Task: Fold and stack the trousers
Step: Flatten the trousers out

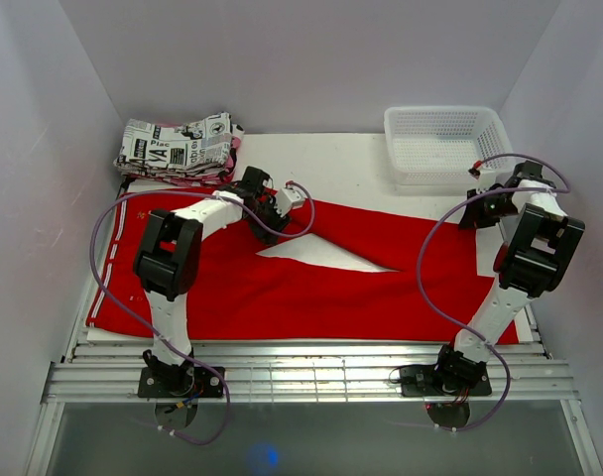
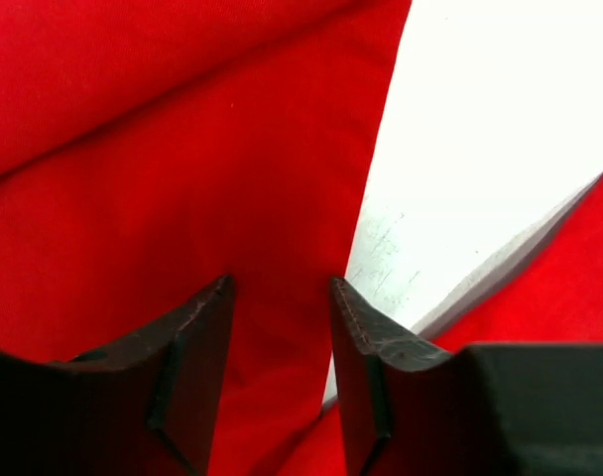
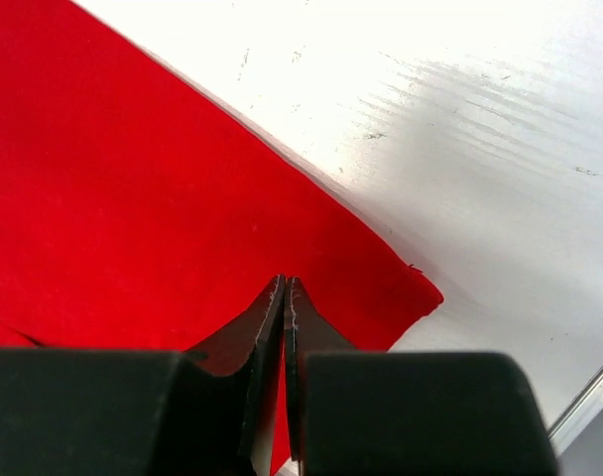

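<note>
Looking down from the top camera, I've got the trousers [image 1: 232, 293] spread flat across the white table [image 1: 351, 159], nearly full width, waist end left, both legs running right with a wedge of bare table between them. Left gripper [image 2: 280, 286] sits low over the far leg near the crotch. Its fingers are apart, straddling a strip of red by the leg's inner edge, nothing pinched. Right gripper [image 3: 285, 281] is at the far right, at the leg end. Its fingers are clenched tight together, empty, above the red fabric close to the hem corner, a sliver of red showing between them. Folded newspaper-print garment [image 1: 178, 147] lies at the far left corner, just beyond the waist. White mesh basket [image 1: 442, 144] sits at the far right.
</note>
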{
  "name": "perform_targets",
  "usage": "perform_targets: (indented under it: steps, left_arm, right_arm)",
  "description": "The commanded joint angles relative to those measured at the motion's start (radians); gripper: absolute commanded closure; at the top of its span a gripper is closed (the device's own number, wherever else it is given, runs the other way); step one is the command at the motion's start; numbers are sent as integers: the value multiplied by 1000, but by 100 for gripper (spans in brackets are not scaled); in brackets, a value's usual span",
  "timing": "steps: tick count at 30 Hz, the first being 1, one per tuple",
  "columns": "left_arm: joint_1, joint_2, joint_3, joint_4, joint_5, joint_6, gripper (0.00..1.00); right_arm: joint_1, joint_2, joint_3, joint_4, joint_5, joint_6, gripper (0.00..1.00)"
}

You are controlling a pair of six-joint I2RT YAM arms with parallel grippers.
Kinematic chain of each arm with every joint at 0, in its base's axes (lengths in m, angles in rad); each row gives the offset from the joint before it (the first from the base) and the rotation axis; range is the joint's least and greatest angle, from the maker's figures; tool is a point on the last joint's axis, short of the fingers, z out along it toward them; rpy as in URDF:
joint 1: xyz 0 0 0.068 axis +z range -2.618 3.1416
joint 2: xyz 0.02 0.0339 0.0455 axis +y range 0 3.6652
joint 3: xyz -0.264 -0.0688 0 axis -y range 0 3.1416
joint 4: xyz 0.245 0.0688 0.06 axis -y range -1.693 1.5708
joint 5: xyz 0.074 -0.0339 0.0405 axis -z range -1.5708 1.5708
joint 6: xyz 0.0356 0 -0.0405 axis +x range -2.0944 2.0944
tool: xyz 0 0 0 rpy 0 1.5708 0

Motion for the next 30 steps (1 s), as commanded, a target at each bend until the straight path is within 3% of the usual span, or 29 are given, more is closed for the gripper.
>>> perform_targets:
  steps: [1, 4, 5, 6, 7, 8, 9, 11, 15, 19, 20, 21, 23, 24, 26, 27, 30]
  left_arm:
    - [-19, -3, -4, 34, -5, 24, 48]
    - [-22, -10, -39, 37, -6, 27, 59]
    - [-22, -11, -45, 37, -10, 27, 61]
    - [-22, -14, -56, 37, -10, 25, 63]
    - [-22, -17, -59, 38, -10, 27, 64]
    - [-22, -20, -62, 35, -8, 25, 64]
    - [-22, -22, -65, 37, -10, 27, 64]
    - [-22, -23, -64, 29, -11, 24, 65]
    - [-24, -20, -58, 21, -13, 15, 65]
    - [-25, -14, -52, 17, -17, -1, 65]
    - [-27, -14, -53, 14, -16, 1, 65]
    - [-28, -13, -55, 12, -16, 1, 65]
    - [-31, -10, -55, 0, -11, 4, 66]
    - [-31, -8, -56, -8, -5, 5, 68]
    - [-36, -10, -56, -24, 9, 19, 75]
    - [-36, -13, -64, -29, 13, 28, 78]
    - [-36, -25, -91, -63, 35, 85, 89]
  right_arm:
    - [3, -32, 41, -20, -28, 20, 92]
    - [5, -37, 31, -34, -38, 27, 92]
    - [8, -46, 8, -17, -28, 47, 87]
    - [14, -52, -8, -2, 7, 60, 57]
    - [16, -67, -24, 18, 24, 72, 38]
    - [19, -75, -67, 46, 49, 104, 26]
    - [20, -83, -87, 101, 84, 118, 4]
    - [28, -87, -112, 127, 120, 126, 10]
    - [63, -63, -158, 121, 179, 106, 10]
    - [103, -97, -277, 226, 302, 116, 1]
    - [112, -95, -299, 242, 328, 116, 2]
    - [127, -97, -317, 259, 350, 119, 9]
    - [141, -87, -360, 294, 411, 121, 29]
    - [148, -84, -368, 305, 446, 123, 52]
    - [148, -72, -371, 314, 468, 119, 74]
    - [146, -69, -367, 311, 488, 119, 92]
    - [135, -80, -336, 297, 496, 100, 92]
